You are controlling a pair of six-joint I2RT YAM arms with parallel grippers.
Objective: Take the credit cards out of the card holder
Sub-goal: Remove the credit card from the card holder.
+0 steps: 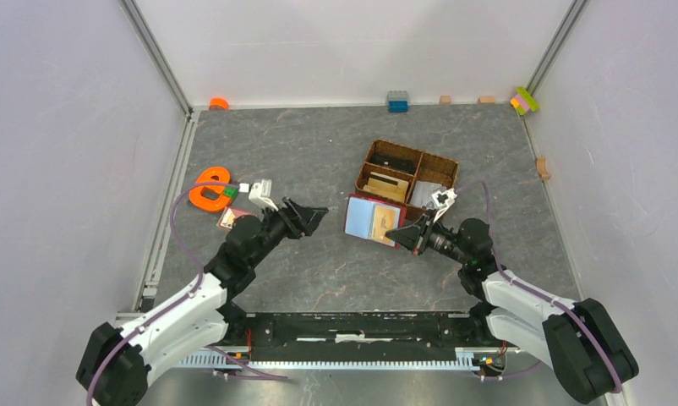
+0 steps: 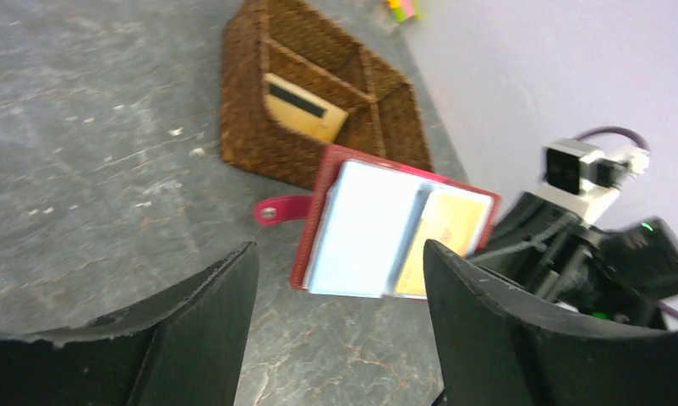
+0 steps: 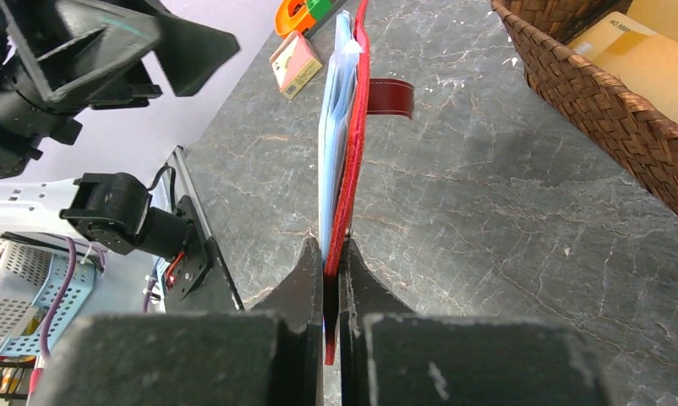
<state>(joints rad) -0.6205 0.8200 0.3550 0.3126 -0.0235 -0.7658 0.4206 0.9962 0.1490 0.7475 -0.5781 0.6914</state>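
The dark red card holder (image 1: 358,216) lies open and is held up off the table by one edge. It shows a light blue card (image 2: 361,228) and an orange-tan card (image 2: 447,230) in its sleeves. My right gripper (image 1: 401,235) is shut on the holder's right edge; in the right wrist view its fingers (image 3: 336,254) pinch the red cover (image 3: 354,161), with the blue cards (image 3: 332,127) edge-on and the strap (image 3: 391,95) hanging out. My left gripper (image 1: 315,215) is open and empty, left of the holder, with its fingers (image 2: 226,296) spread towards it.
The brown wicker basket (image 1: 412,150) stands just behind the holder and holds tan cards (image 2: 306,106). An orange tape ring (image 1: 209,188) and a small tan box (image 1: 228,218) lie at the left. Small blocks (image 1: 397,101) sit along the back wall.
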